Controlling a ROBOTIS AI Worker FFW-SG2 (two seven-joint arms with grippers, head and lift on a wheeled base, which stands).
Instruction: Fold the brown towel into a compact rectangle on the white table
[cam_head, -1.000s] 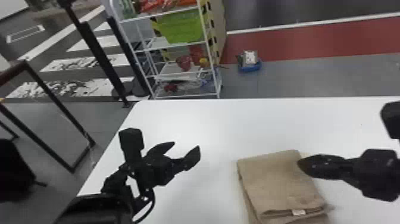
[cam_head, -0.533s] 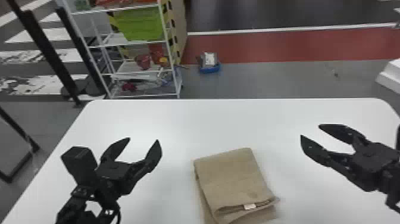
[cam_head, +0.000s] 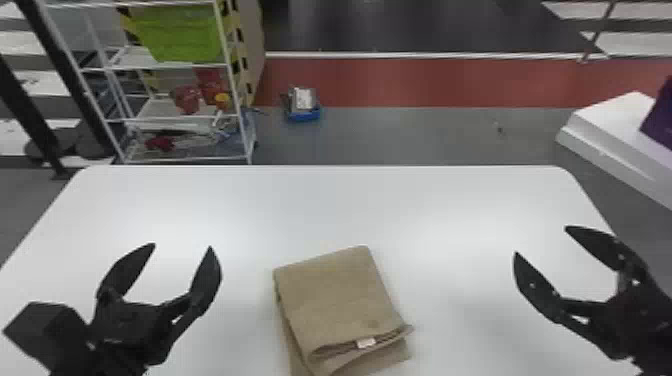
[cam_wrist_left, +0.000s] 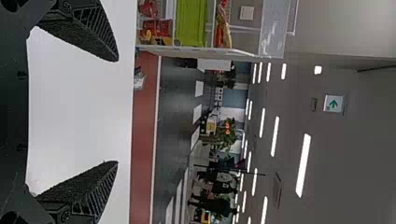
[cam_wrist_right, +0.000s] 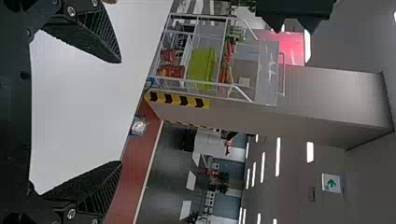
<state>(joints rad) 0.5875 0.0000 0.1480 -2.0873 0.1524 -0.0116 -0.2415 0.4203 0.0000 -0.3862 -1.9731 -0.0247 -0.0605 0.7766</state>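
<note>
My left gripper (cam_head: 180, 246): fingers spread wide, nothing between them, towel beside it but untouched. My right gripper (cam_head: 542, 241): fingers wide apart too, holding nothing, clear of the cloth. Between the two I see the brown towel (cam_head: 340, 295), folded in layers on the white table (cam_head: 350, 205), pale label (cam_head: 366, 342) at its near edge.

Towel (cam_head: 335, 290) reads to me as matt woven cloth, soft nap, slightly rough; its label (cam_head: 366, 342) looks smooth, fabric-like; table (cam_head: 450, 210) smooth, light sheen; my left gripper (cam_head: 181, 245) and right gripper (cam_head: 541, 241) matt black; in the wrist views I get grainy, rough finger faces, ribbed sides; screw head (cam_wrist_right: 71, 11) shiny metal; shelving rack (cam_head: 241, 120) looks like white-coated metal, smooth.
</note>
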